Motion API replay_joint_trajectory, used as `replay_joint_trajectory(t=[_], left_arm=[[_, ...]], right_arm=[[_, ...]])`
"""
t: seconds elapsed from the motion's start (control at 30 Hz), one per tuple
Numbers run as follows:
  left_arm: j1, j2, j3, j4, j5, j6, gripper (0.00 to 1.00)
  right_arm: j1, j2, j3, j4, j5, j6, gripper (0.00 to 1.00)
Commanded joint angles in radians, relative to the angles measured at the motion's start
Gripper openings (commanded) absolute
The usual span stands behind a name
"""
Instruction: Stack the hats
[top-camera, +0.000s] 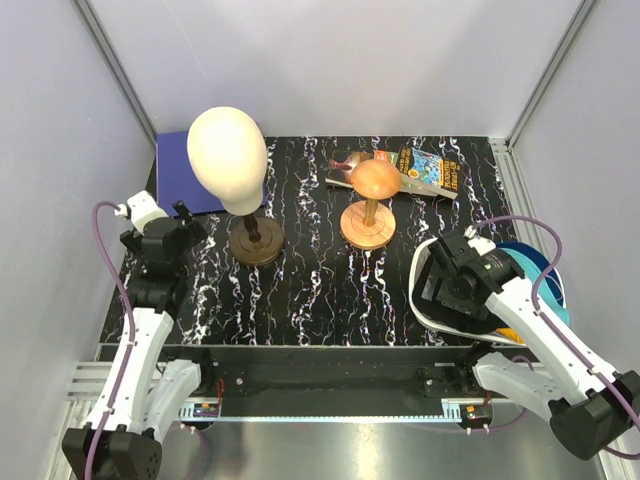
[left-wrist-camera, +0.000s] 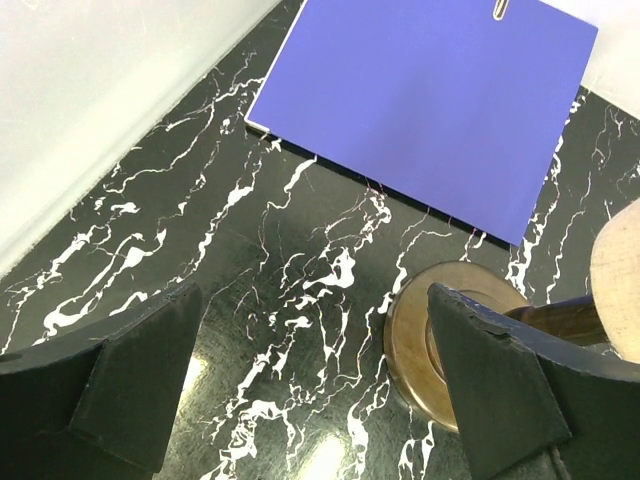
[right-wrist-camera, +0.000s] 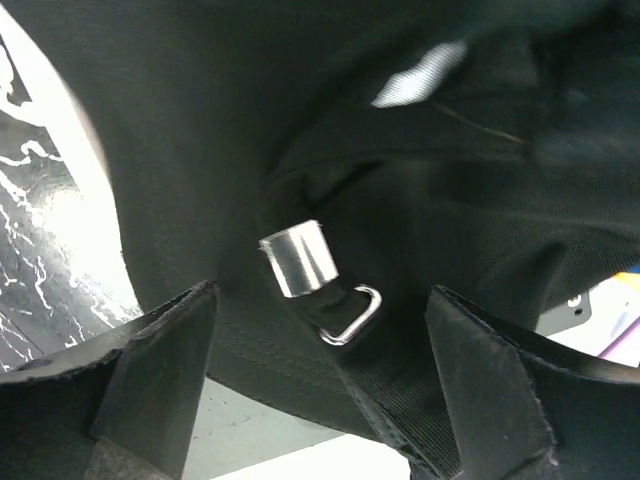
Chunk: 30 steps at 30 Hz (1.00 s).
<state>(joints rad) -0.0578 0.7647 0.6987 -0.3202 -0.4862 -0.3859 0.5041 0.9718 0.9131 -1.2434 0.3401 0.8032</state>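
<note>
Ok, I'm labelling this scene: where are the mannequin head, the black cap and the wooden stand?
mannequin head (top-camera: 227, 150): top view, cream dome.
black cap (right-wrist-camera: 300, 130): right wrist view, fabric above the buckle.
wooden stand (top-camera: 374, 178): top view, round top.

1 mannequin head (top-camera: 227, 148), 1 wooden stand (top-camera: 370, 205), 1 purple board (top-camera: 178, 175), 1 black cap (right-wrist-camera: 400, 150)

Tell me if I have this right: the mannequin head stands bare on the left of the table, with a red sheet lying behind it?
Not red. The sheet behind the bare mannequin head is blue, as the left wrist view shows plainly. The rest is right.
</note>
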Motion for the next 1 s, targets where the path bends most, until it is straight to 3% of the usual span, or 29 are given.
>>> replay_joint_trajectory(t=[0.0,0.1,0.13,0.23,0.27,0.33,0.37,0.4,0.57,0.63,0.8,0.97], left_arm=[[-0.004,-0.025,0.008,0.023,-0.054,-0.001,0.99],[-0.002,-0.038,0.016,0.018,-0.069,0.016,0.99],[-0.004,-0.041,0.019,0.018,-0.071,0.025,0.99],[-0.002,-0.045,0.024,0.017,-0.074,0.033,0.99],[-0.002,-0.047,0.025,0.017,-0.075,0.033,0.99],[-0.004,-0.048,0.027,0.013,-0.077,0.033,0.99],[-0.002,-0.048,0.027,0.013,-0.078,0.035,0.99],[-0.002,-0.048,0.028,0.012,-0.08,0.035,0.99],[-0.004,-0.047,0.053,0.013,-0.088,0.079,0.99],[-0.002,-0.044,0.099,0.007,-0.069,0.148,0.99],[-0.002,-0.03,0.244,0.013,-0.002,0.327,0.99],[-0.002,0.016,0.45,-0.01,0.177,0.364,0.99]], right_arm=[[0.007,-0.036,0.001,-0.065,0.053,0.111,0.89],[0.007,-0.062,0.007,-0.074,0.074,0.128,0.77],[0.007,-0.079,0.013,-0.077,0.082,0.131,0.68],[0.007,-0.11,0.023,-0.085,0.094,0.14,0.53],[0.007,-0.114,0.024,-0.087,0.094,0.143,0.4],[0.008,-0.122,0.032,-0.096,0.102,0.143,0.24],[0.007,-0.125,0.035,-0.099,0.106,0.143,0.07],[0.007,-0.124,0.039,-0.103,0.108,0.14,0.0],[0.007,-0.119,0.16,-0.106,0.143,0.104,0.0],[0.007,-0.114,0.288,-0.079,0.168,0.055,0.0],[0.007,-0.03,0.617,0.108,0.168,-0.246,0.0],[0.008,0.129,0.822,0.252,0.074,-0.43,0.0]])
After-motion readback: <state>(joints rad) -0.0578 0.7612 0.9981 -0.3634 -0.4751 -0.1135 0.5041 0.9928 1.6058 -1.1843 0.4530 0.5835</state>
